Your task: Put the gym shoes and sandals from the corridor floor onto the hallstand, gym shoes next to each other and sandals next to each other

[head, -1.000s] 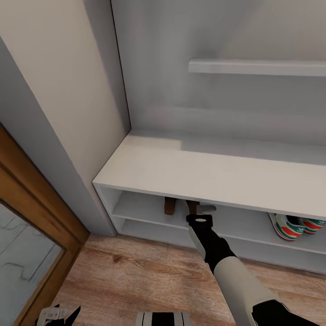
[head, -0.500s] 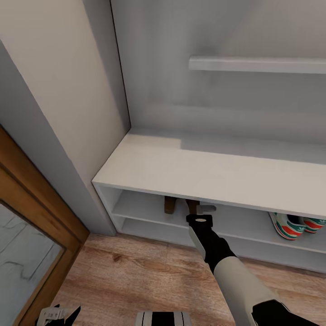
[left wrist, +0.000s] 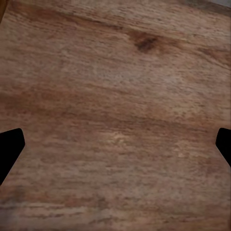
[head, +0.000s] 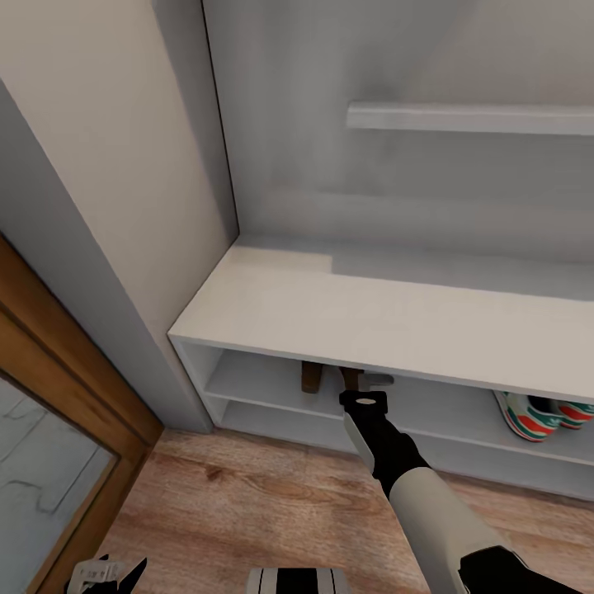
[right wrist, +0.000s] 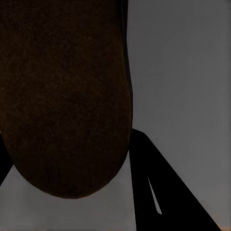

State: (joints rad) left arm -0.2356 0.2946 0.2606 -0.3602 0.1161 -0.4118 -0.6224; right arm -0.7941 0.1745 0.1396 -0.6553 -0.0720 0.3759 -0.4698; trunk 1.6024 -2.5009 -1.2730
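Right gripper (head: 356,381) is reached under the top board of the hallstand (head: 379,318), onto its upper open shelf; the board hides the fingertips in the head view, so whether they clamp the sandal cannot be told. In the right wrist view two dark fingers show, one on each side of the rounded end of a brown sandal (right wrist: 65,101), dim in the shelf's shadow; touching or just beside, unclear. A second sandal (head: 311,376) stands just to the left of the gripper on the same shelf, only its brown end showing below the board. Left gripper (head: 106,572) hangs low at the picture's bottom edge, over the corridor floor (head: 247,487); in its wrist view the two black fingertips (left wrist: 9,147) sit wide apart with nothing but bare wood plank between. Gym shoes (head: 540,415): white, green stripes, red-orange marks, side by side on the same shelf far to the right, partly cut off by the board and the frame edge.
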